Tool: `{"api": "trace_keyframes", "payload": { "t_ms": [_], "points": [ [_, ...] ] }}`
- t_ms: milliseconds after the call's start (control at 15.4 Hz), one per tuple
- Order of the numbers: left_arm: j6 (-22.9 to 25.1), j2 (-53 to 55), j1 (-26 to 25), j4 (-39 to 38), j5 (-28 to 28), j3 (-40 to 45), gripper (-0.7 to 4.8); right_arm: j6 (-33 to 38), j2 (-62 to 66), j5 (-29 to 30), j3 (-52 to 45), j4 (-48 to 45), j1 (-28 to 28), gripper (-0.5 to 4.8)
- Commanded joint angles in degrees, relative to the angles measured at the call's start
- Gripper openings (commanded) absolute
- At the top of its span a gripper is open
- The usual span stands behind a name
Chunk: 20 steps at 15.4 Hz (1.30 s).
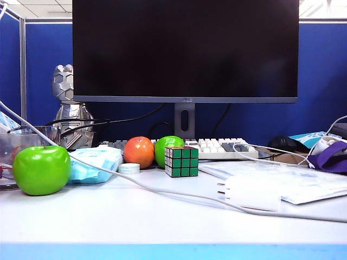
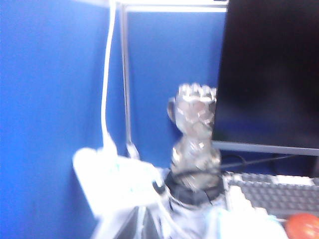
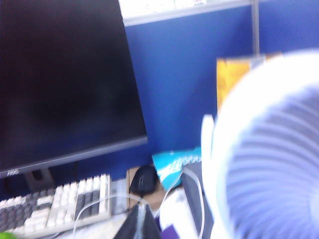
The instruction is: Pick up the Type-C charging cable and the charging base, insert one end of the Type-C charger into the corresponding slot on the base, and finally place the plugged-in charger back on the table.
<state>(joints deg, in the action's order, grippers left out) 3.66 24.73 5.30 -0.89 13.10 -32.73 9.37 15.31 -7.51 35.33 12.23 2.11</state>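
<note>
The charging base (image 1: 252,194), a small white block with two metal prongs facing left, lies on the white table (image 1: 135,222) at the front right. A thin glossy white Type-C charging cable (image 1: 255,158) loops by the keyboard's right end, also seen in the right wrist view (image 3: 102,198); I cannot make out its plug. Neither arm shows in the exterior view. My left gripper (image 2: 143,225) is a blurred dark tip held high, facing a silver figurine, fingers together and empty. The right gripper (image 3: 141,221) is shut and empty, above the keyboard's right end.
A thicker white cord (image 1: 162,189) crosses the table in front of the base. A green apple (image 1: 42,169), blue tissue pack (image 1: 95,162), orange fruit (image 1: 139,151), Rubik's cube (image 1: 181,161), keyboard (image 1: 225,147), monitor (image 1: 184,49) and papers (image 1: 303,181) crowd the desk. A white fan (image 3: 271,154) looms beside the right wrist.
</note>
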Motion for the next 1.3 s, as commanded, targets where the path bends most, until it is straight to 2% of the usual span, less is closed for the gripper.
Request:
{"api": "trace_keyframes", "payload": {
  "t_ms": [65, 259, 389, 454, 583, 713, 842, 1101, 1166, 1296],
  "points": [
    [1.9, 7.3, 0.0, 0.4, 0.2, -7.3, -0.05, -0.6, 5.8, 0.1, 5.2, -0.5, -0.1, -0.05],
    [1.9, 16.7, 0.0, -7.4, -0.7, -19.4, -0.05, -0.6, 16.7, 1.6, 14.8, 3.4, -0.1, -0.05],
    [1.9, 20.6, 0.0, -14.1, -2.2, -26.1, -0.05, -0.7, 24.9, 9.3, 22.9, 7.6, -0.1, -0.05],
    [1.9, 22.2, 0.0, -17.6, -5.2, -29.3, -0.05, -0.8, 29.2, 14.5, 26.8, 9.4, -0.1, -0.05],
    [1.9, 23.7, 0.0, -19.6, -13.4, -32.0, -0.05, -0.9, 35.6, 23.3, 32.6, 14.0, -0.2, -0.05],
    [1.6, 24.0, 0.0, -20.2, -20.7, -32.3, -0.05, -8.3, 41.5, 32.0, 36.4, 20.8, -2.4, -0.05],
    [-1.2, 24.4, 0.1, -21.2, -22.7, -32.3, -0.05, -11.0, 45.0, 32.3, 37.1, 25.5, -7.3, -0.05],
    [-1.6, 24.6, 0.1, -21.7, -25.3, -32.3, -0.05, -17.8, 53.7, 31.6, 37.1, 33.9, -19.0, -0.05],
    [-2.5, 24.6, 0.1, -21.7, -25.6, -32.3, -0.05, -21.0, 56.7, 30.6, 37.1, 34.8, -21.6, -0.05],
    [-3.3, 24.6, 0.1, -21.7, -26.4, -32.3, -0.05, -25.2, 60.5, 24.8, 37.1, 36.5, -25.0, -0.05]
  ]
}}
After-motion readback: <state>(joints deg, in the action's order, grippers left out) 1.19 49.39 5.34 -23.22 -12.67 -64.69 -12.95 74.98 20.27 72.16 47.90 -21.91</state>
